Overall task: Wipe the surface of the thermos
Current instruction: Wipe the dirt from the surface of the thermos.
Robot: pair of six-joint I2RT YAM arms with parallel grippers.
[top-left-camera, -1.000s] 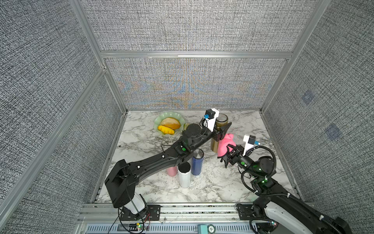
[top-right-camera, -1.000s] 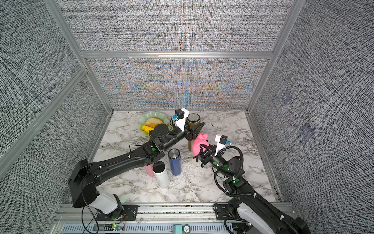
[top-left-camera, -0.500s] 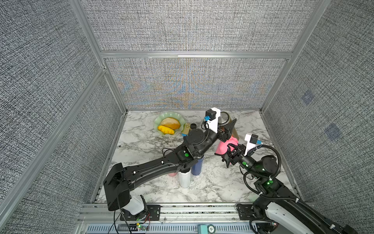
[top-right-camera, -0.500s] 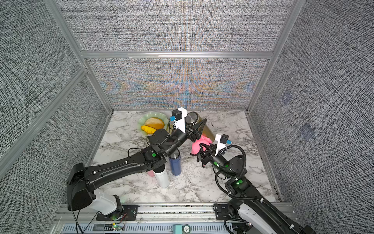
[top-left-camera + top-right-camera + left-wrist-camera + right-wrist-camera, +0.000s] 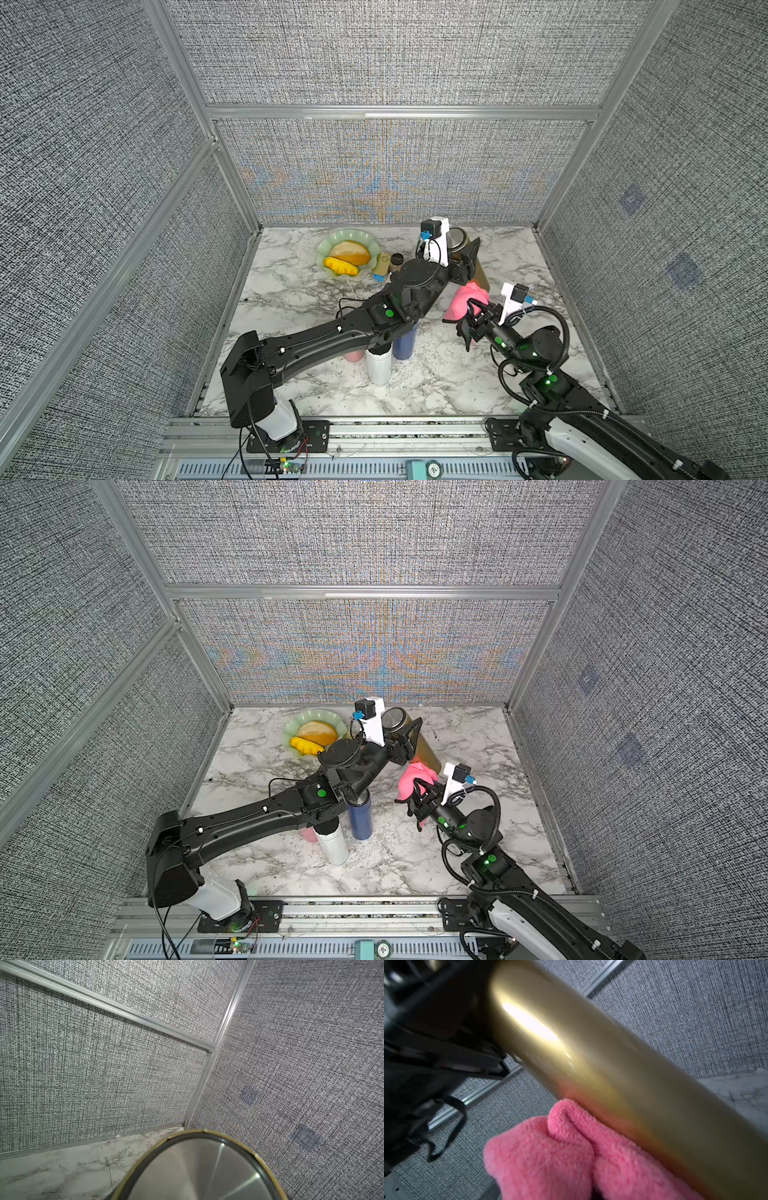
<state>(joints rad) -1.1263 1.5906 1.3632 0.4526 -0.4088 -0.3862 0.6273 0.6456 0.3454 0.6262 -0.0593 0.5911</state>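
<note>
The gold thermos (image 5: 481,271) (image 5: 429,751) hangs tilted above the marble at the back, steel lid (image 5: 457,237) up and toward the back wall. My left gripper (image 5: 466,258) (image 5: 405,741) is shut on its upper body. In the left wrist view only the lid (image 5: 207,1167) shows. A pink cloth (image 5: 465,301) (image 5: 413,779) is bunched in my right gripper (image 5: 471,319) (image 5: 419,801), which is shut on it. The cloth (image 5: 550,1157) presses against the thermos's lower side (image 5: 591,1053) and hides the right fingers.
A green plate (image 5: 322,254) with yellow food sits at the back left, a small black-capped bottle (image 5: 384,266) beside it. Under my left arm stand a blue bottle (image 5: 403,345), a white bottle (image 5: 379,366) and a pink cup (image 5: 353,355). Fabric walls close three sides.
My left gripper has tipped the thermos from upright to a slant, its base swinging toward the right gripper. The pink cloth has stayed against the thermos's side.
</note>
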